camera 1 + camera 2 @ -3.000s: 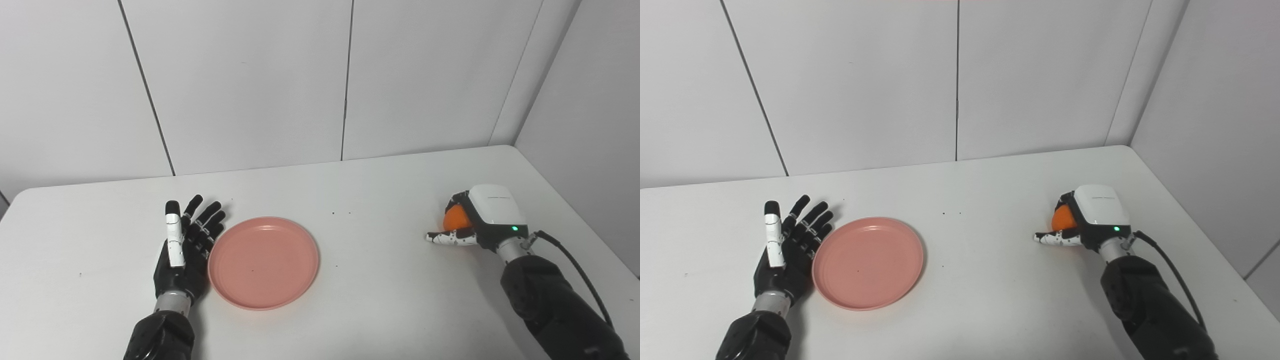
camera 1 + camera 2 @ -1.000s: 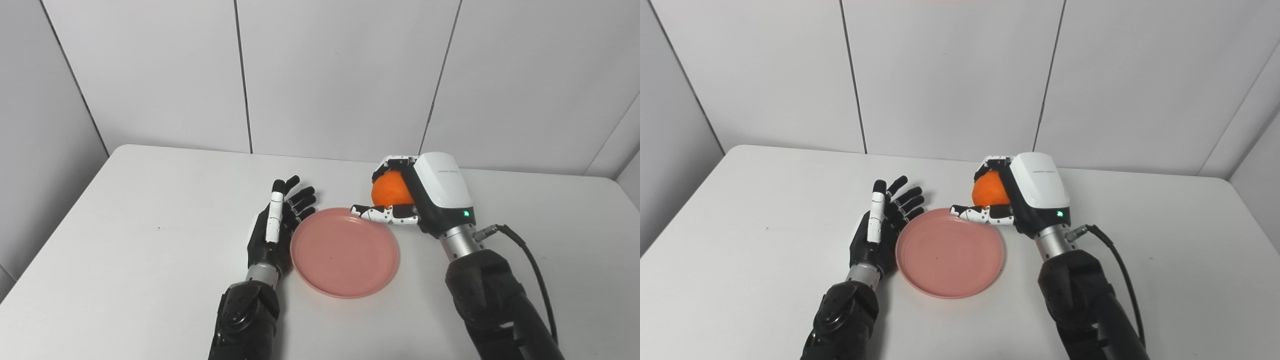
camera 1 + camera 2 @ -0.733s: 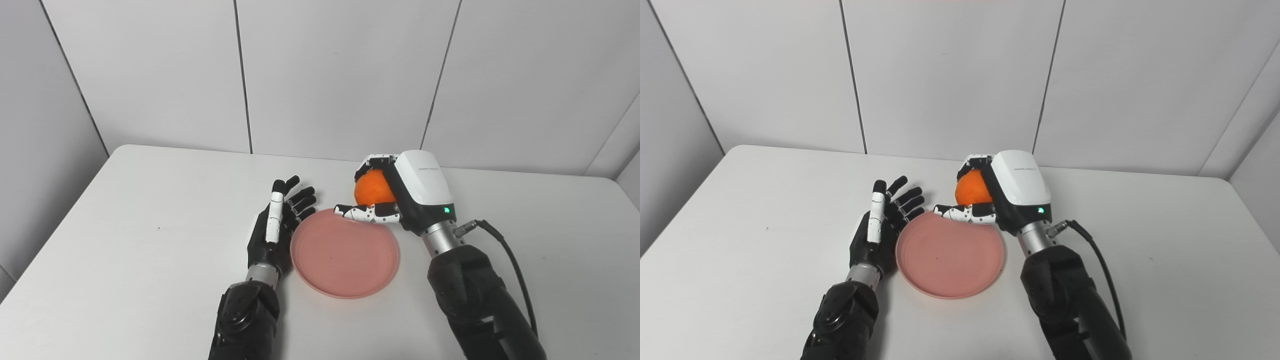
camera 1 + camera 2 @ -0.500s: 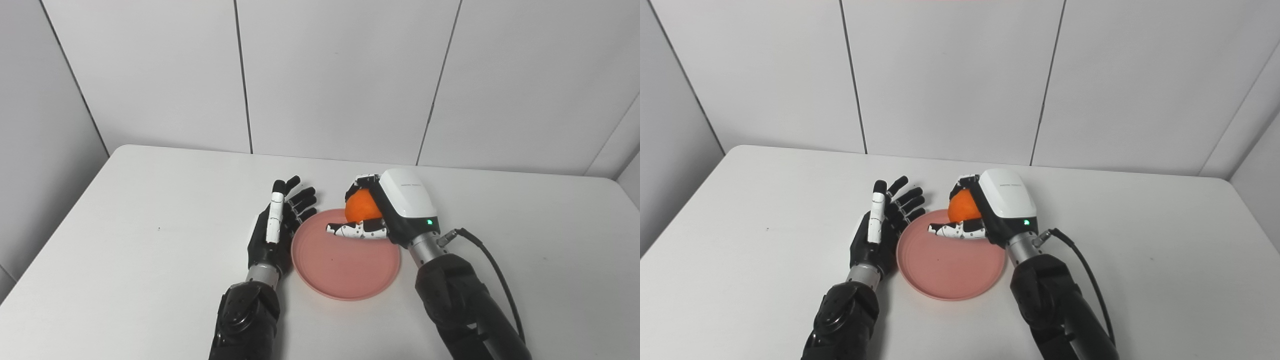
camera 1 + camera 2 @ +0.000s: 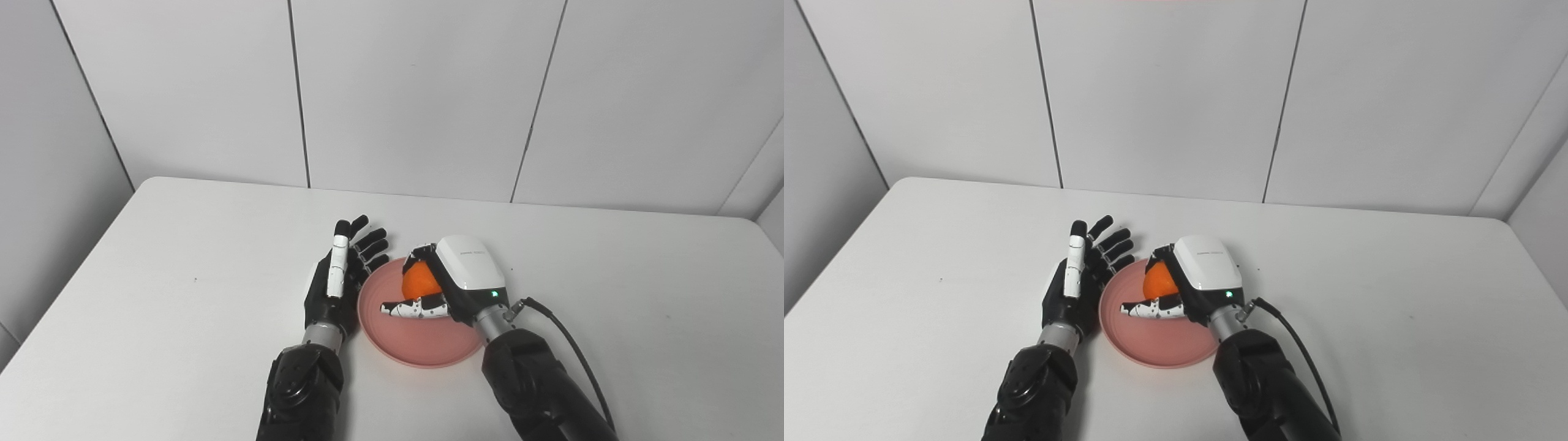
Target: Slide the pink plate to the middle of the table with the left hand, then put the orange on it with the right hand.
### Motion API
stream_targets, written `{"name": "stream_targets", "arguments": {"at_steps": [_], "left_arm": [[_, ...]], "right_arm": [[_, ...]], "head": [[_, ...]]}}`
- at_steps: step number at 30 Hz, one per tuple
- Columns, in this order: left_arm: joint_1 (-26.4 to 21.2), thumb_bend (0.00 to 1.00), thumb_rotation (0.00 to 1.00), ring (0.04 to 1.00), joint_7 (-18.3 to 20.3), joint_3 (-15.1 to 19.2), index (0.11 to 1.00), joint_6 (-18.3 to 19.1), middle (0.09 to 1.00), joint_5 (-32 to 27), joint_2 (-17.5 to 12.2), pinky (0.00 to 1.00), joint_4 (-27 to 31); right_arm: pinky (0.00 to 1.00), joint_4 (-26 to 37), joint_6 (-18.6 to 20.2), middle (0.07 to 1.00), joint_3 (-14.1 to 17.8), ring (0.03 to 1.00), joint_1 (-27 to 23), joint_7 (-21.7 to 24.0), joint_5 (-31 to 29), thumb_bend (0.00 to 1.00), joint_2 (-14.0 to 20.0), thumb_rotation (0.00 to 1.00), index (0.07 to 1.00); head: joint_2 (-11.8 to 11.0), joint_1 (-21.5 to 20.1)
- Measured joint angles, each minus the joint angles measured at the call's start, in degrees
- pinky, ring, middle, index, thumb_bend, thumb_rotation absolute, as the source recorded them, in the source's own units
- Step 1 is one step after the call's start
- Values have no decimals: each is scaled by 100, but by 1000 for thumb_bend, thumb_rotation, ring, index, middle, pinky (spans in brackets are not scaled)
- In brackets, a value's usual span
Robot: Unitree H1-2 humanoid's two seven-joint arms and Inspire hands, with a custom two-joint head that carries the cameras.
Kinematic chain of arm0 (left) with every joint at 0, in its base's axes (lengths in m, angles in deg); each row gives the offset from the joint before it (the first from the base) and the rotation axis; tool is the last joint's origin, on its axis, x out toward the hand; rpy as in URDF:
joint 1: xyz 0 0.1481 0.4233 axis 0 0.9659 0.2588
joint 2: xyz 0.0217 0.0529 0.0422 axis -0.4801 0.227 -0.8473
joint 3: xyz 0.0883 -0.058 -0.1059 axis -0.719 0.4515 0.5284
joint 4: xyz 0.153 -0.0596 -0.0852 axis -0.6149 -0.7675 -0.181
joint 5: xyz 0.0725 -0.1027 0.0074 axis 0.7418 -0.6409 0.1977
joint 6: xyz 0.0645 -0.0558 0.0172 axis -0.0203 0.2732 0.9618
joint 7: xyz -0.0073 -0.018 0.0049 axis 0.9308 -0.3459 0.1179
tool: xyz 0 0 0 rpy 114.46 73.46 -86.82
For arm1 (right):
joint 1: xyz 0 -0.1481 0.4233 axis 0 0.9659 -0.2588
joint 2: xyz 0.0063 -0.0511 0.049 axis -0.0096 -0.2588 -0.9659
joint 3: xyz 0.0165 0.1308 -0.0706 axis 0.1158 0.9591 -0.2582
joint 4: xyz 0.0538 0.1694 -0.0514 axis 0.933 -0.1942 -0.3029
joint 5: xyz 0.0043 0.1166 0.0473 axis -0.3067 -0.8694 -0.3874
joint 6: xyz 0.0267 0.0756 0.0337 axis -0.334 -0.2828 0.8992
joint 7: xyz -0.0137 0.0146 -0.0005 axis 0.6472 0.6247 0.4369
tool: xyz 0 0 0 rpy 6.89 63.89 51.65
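White covers nearly everything here: the panelled wall [image 5: 416, 92] behind and the surface [image 5: 153, 294] that fills the lower half of both views, with its near edge cut off by the bottom of the picture. Both dark arms enter from that bottom edge, so their upper parts are out of sight.

The pink plate [image 5: 422, 349] lies flat near the middle of the surface. Much of its far and right portion is hidden behind the right hand and forearm; only the left part of the floor and the near rim show plainly.

The left hand [image 5: 335, 288] rests on its edge just beside the plate's left rim, its fingers [image 5: 367, 240] straight, slightly spread and holding nothing. Whether its palm actually touches the rim cannot be told.

The right hand [image 5: 450, 285] is over the plate, its white back shell turned up toward the cameras with a small green light near the wrist. Its fingers [image 5: 1159, 252] curl over the top of the orange [image 5: 419, 283] and its thumb lies stretched out beneath it, so the hand is closed around the fruit. A black cable loops out from the wrist.

Only a wedge of the orange peeks out between shell, fingers and thumb. It sits above the plate's inner area; whether it touches the plate is hidden by the thumb.
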Motion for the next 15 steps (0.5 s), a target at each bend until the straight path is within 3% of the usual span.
{"name": "stream_targets", "arguments": {"at_steps": [11, 15], "left_arm": [[0, 854, 832, 793, 0, 11, 836, 1, 754, -6, -1, 781, 2], [0, 863, 819, 794, 0, 18, 822, 1, 762, -21, -1, 773, 2]], "right_arm": [[188, -190, 0, 323, -138, 249, 14, -182, 54, 517, 5, 478, 410], [188, -208, 0, 341, -171, 253, 2, -217, 91, 584, 9, 533, 427]], "head": [[26, -17], [35, -35]]}}
